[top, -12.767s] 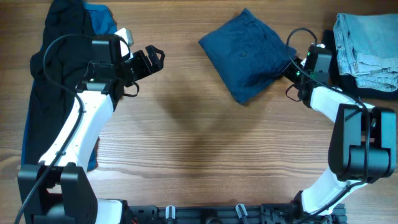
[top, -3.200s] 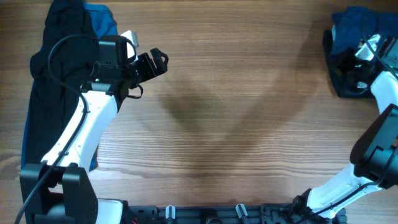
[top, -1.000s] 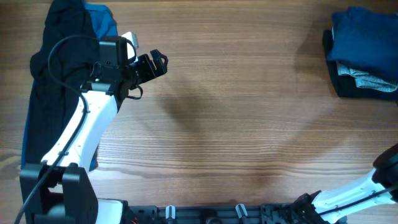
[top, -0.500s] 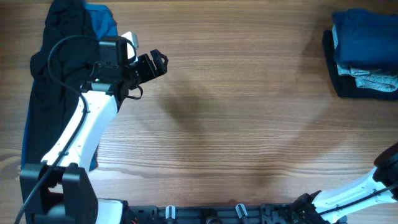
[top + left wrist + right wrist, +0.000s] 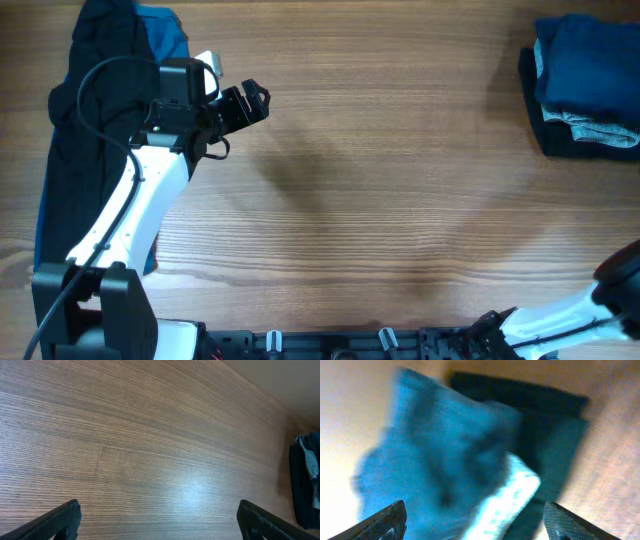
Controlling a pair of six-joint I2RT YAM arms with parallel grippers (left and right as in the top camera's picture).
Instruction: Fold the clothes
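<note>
Fingers of the left gripper (image 5: 252,102) are spread wide apart, and nothing is between them. It hangs over bare wood of the bench (image 5: 380,200), near the top left. Just behind the left arm (image 5: 130,210) lies a loose pile of clothes: a long black garment (image 5: 70,150) with a bright blue garment (image 5: 165,35) peeking out at the top.

The right gripper (image 5: 477,527) is wide open too and holds nothing. Its wrist picture is blurry, but it looks down on a folded stack (image 5: 585,90) at the top right corner of the bench. Navy shorts (image 5: 585,60) sit on top of the stack. A pale denim piece (image 5: 598,126) sticks out under them, and a black piece (image 5: 558,135) lies at the bottom. From above, only a bit of the right arm (image 5: 620,290) shows, at the lower right, well apart from the stack.
</note>
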